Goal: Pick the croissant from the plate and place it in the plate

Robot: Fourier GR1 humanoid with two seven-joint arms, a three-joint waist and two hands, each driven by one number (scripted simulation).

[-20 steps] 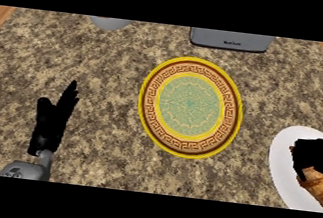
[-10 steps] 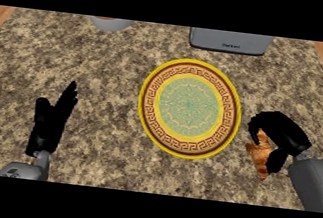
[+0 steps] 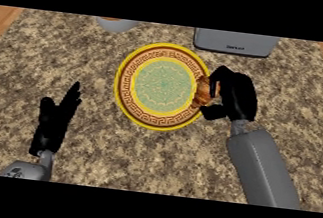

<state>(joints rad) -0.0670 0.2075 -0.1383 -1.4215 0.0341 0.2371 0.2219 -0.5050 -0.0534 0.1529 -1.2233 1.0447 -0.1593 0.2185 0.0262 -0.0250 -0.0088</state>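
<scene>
The right hand (image 3: 233, 95) curled around the croissant (image 3: 204, 92) at the plate's (image 3: 138, 109) right edge. Left of the plate, the left hand (image 3: 54, 121) rested with straight fingers.

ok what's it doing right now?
The right robot hand is curled round a golden-brown croissant and holds it at the right rim of the round yellow plate with a brown patterned border and green centre. The croissant overlaps that rim; whether it touches the plate cannot be told. The left robot hand rests open at the lower left, fingers up, over the speckled granite counter.
</scene>
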